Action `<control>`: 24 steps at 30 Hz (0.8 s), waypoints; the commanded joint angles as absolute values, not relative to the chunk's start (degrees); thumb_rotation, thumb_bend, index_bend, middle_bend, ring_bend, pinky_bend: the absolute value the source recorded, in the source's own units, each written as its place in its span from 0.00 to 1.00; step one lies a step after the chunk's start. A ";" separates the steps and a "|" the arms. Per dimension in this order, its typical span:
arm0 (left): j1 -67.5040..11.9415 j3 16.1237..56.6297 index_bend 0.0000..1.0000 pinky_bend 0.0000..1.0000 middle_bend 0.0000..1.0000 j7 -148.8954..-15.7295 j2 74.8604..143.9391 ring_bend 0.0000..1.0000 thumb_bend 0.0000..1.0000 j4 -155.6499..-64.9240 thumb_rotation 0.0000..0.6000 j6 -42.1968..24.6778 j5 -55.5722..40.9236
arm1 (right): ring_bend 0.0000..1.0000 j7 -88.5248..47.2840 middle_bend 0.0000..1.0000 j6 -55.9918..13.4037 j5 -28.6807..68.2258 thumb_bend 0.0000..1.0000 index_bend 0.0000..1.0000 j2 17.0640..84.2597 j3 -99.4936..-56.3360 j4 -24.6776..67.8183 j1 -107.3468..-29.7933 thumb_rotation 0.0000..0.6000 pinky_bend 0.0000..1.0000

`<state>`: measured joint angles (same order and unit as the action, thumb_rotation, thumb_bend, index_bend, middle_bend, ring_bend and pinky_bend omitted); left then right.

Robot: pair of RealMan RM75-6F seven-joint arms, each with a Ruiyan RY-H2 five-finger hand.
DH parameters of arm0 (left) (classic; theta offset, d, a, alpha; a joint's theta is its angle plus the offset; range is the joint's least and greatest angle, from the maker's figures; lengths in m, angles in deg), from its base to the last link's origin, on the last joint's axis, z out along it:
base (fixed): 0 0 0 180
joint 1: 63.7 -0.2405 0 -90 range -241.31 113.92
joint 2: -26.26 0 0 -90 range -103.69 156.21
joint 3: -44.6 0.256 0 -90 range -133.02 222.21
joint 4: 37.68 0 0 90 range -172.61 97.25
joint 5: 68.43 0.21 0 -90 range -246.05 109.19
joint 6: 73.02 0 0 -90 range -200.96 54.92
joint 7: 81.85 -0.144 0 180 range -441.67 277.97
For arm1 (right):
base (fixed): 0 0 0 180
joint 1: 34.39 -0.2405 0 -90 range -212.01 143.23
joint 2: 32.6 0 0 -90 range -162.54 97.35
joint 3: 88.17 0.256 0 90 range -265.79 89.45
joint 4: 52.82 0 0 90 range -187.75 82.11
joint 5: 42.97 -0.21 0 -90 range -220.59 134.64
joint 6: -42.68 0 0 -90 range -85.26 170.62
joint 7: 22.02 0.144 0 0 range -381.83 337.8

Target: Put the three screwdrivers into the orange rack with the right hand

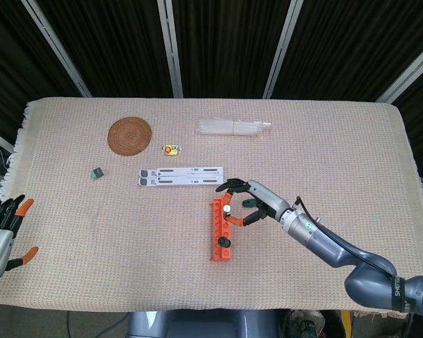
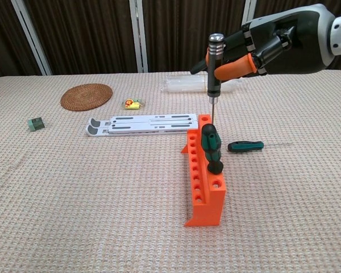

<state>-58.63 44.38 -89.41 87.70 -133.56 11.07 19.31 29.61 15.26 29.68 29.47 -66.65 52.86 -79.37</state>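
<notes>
The orange rack (image 2: 203, 187) (image 1: 220, 232) stands mid-table with one green-and-black screwdriver (image 2: 211, 149) seated in it. My right hand (image 2: 261, 48) (image 1: 257, 204) holds a second screwdriver (image 2: 215, 62) with a silver cap and dark handle upright, its thin tip hanging just above the rack's far end. A third, green-handled screwdriver (image 2: 245, 146) lies flat on the cloth to the right of the rack. My left hand (image 1: 0, 232) rests open at the table's near left edge, holding nothing.
A white slotted stand (image 2: 139, 123) lies flat behind the rack. Further back are a round woven coaster (image 2: 86, 95), a small yellow item (image 2: 133, 103), a clear plastic bundle (image 2: 184, 84), and a small green cube (image 2: 36, 123) at the left.
</notes>
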 commanded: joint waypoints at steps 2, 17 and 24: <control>-58.66 44.38 0.00 0.00 0.00 -89.37 87.70 0.00 0.20 -133.49 1.00 11.09 19.25 | 0.00 29.29 0.20 15.24 29.35 0.43 0.64 29.65 -66.72 52.78 -79.66 1.00 0.00; -58.51 44.47 0.00 0.00 0.00 -89.48 87.96 0.00 0.21 -133.25 1.00 10.53 19.03 | 0.00 28.03 0.20 15.63 27.75 0.43 0.64 31.20 -67.72 50.64 -80.42 1.00 0.00; -58.46 44.62 0.00 0.00 0.00 -89.59 88.01 0.00 0.21 -133.28 1.00 10.28 19.05 | 0.00 26.45 0.20 15.64 28.03 0.43 0.64 32.85 -69.33 49.32 -80.36 1.00 0.00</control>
